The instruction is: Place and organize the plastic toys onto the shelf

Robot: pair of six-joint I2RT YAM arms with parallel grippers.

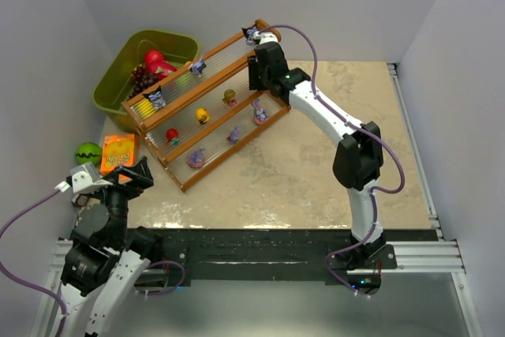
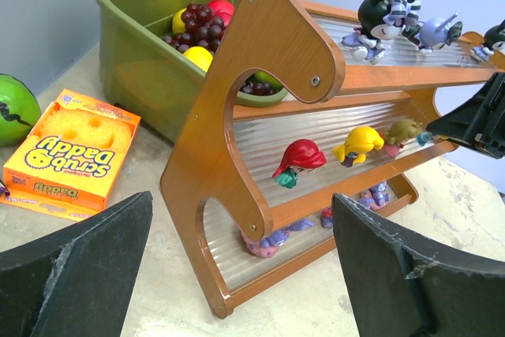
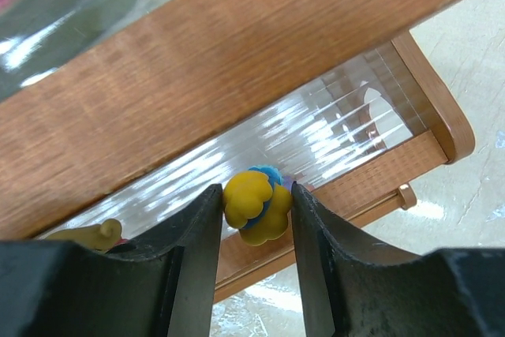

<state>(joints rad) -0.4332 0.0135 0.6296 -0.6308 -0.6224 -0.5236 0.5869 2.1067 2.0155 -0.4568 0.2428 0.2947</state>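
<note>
— Two tools to list. Right one first?
— Right tool (image 3: 256,191): upper centre of the overhead view, at the far end of the shelf (image 2: 245,100). Yellow-and-blue toy (image 3: 254,211) sits between its fingers, touching both, level with the clear ribbed tier under the wooden rail. Clamped or merely flanked: cannot tell.
— Left tool?
— Left tool (image 1: 132,177): lower left, over the surface (image 1: 316,171), fingers spread wide, well apart from that toy.
</note>
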